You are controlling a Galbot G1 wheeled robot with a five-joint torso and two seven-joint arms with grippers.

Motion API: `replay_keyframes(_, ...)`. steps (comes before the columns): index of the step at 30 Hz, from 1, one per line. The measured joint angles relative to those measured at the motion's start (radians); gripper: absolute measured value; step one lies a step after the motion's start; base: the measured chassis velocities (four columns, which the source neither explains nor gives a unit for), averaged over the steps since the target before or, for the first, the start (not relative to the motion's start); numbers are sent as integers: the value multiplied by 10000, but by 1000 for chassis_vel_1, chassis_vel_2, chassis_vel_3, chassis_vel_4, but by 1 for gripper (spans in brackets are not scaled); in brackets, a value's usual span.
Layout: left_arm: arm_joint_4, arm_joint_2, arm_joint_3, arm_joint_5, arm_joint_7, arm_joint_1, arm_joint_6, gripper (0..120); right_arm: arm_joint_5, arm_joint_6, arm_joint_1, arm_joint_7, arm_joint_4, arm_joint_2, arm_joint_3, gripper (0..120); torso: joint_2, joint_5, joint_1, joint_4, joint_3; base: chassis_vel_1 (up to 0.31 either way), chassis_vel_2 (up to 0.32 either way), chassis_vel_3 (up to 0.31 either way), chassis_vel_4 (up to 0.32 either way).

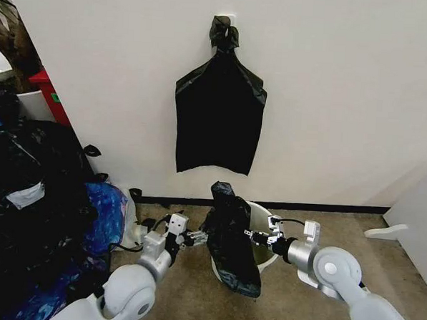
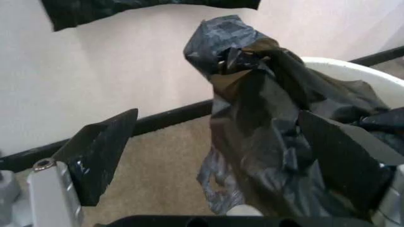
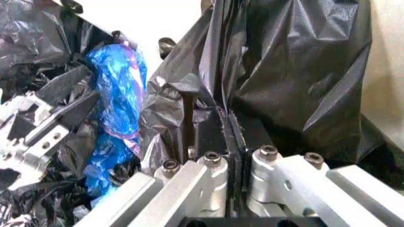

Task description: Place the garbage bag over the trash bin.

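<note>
The trash bin [image 1: 264,254] stands on the floor [image 1: 185,287] against the far wall [image 1: 331,102]. The garbage bag [image 1: 231,236] drapes over its left rim, between the left gripper [image 1: 195,238] and the right gripper [image 1: 251,236]. A heap of bags [image 1: 33,193] lies far left; a knotted bag [image 1: 219,121] hangs on the wall above the bin.

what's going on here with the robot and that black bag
The robot is partway through lining the trash bin with the garbage bag. The right end effector is shut on the bag's film, holding it bunched and upright at the bin's rim. The left end effector sits open right beside the bag on its other side, fingers spread, gripping nothing. The bag partly drapes down the bin's outer wall and is not spread over the rim yet.
</note>
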Motion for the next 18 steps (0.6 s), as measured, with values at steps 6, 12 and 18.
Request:
replay_keyframes(6, 139, -183, 326, -713, -401, -580, 606, 100, 5, 15, -26, -10, -84, 20, -1, 0, 0, 0, 0, 0, 0, 0, 0, 0, 0)
replay_keyframes(12, 311, -385, 474, -992, -759, -791, 1199, 100, 6, 76, -21, -11, -110, 63, -29, 0, 0, 0, 0, 1, 0, 0, 0, 0, 0)
replay_keyframes(18, 401, -575, 621, -1657, -1121, -981, 1800, 100, 11, 122, -61, -16, -72, 40, -36, 0, 0, 0, 0, 0, 0, 0, 0, 0, 0)
